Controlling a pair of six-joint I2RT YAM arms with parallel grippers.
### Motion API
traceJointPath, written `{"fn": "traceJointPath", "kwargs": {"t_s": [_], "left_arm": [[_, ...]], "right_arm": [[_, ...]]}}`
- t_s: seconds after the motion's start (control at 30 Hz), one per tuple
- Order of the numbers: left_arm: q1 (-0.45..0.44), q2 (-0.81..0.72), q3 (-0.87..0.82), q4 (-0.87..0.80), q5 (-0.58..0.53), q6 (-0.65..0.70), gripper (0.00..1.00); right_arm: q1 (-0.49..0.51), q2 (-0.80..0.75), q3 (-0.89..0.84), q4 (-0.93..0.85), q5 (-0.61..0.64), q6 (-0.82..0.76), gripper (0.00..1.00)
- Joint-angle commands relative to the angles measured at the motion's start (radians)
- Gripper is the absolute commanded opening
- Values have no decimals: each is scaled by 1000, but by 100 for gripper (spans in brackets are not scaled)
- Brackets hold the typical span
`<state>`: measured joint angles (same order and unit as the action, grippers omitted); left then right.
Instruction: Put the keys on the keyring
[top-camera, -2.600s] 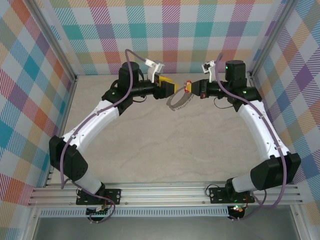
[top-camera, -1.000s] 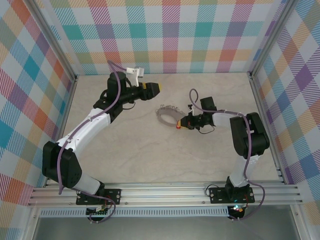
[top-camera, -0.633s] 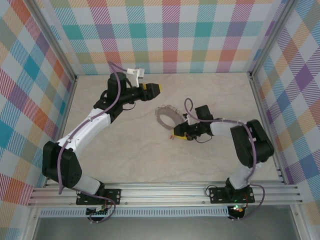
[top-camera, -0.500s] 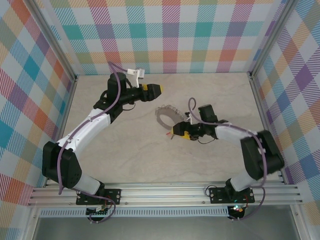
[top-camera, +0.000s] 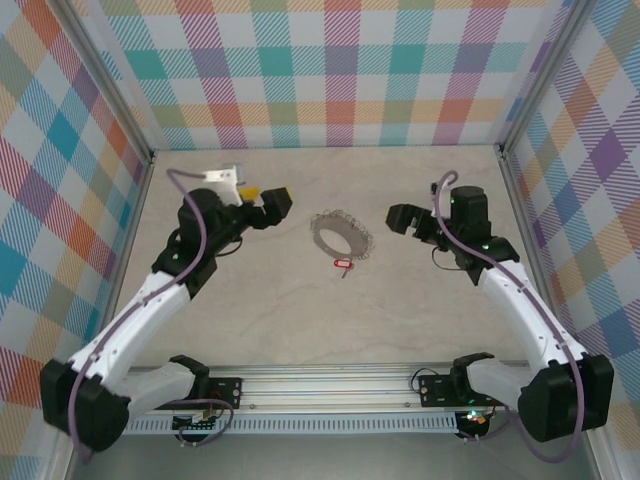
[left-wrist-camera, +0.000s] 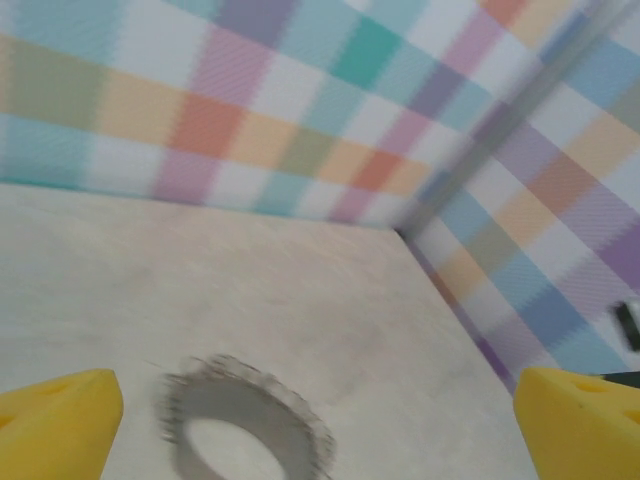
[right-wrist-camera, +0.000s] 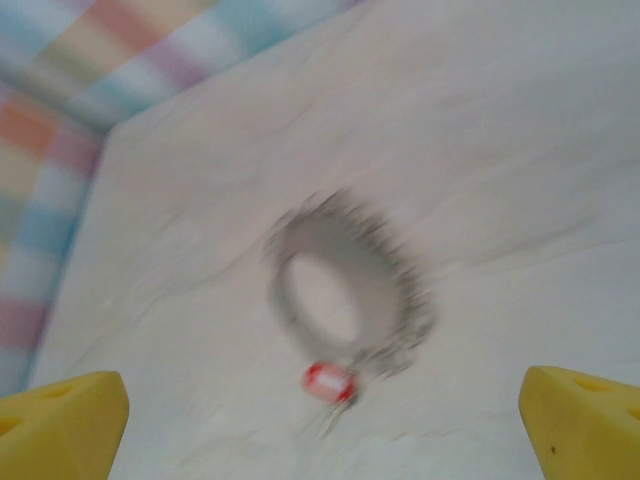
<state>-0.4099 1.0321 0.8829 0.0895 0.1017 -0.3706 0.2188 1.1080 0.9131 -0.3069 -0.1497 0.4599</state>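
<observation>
Left gripper (top-camera: 265, 197) and right gripper (top-camera: 408, 222) stand with jaws apart, empty. Ring (top-camera: 324, 240) lies below both, between them, with the key (top-camera: 344, 265) at its rim on the side nearer my base. The tiny, flat key may slip your pinch, or a finger may shove the ring

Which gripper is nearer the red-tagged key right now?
Right, by the top view. The right gripper hangs ahead and right of the key; the left gripper is farther off, ahead and left.

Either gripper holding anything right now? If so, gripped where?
Nothing held. Both the left gripper and right gripper stand open; the keyring and key lie free on the table between them.
</observation>
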Motion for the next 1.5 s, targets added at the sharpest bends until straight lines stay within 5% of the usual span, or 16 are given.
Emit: {"fn": "traceJointPath", "kwargs": {"t_s": [0.0, 0.13, 0.3, 0.5, 0.8, 1.0, 1.1, 1.47], "left_arm": [[4, -62, -67, 28, -279, 124, 100], [10, -91, -138, -20, -463, 280, 100], [48, -95, -337, 175, -542, 443, 100], [172, 67, -496, 432, -505, 372, 100], [316, 345, -562, 731, -335, 363, 100], [338, 537, -553, 905, -235, 387, 100], [340, 539, -456, 714, -201, 397, 100], [345, 535, -458, 713, -189, 399, 100]], "right_arm": [[-19, 19, -14, 5, 401, 0, 100], [-47, 55, -82, 124, 585, -37, 100], [-75, 92, -139, 232, 624, -151, 100], [-92, 155, -281, 506, 658, -298, 100], [-108, 357, -547, 1188, 531, -427, 100], [-166, 444, -559, 1284, 300, -439, 100], [-204, 431, -511, 1156, 222, -418, 100], [-207, 423, -517, 1160, 215, -424, 100]]}}
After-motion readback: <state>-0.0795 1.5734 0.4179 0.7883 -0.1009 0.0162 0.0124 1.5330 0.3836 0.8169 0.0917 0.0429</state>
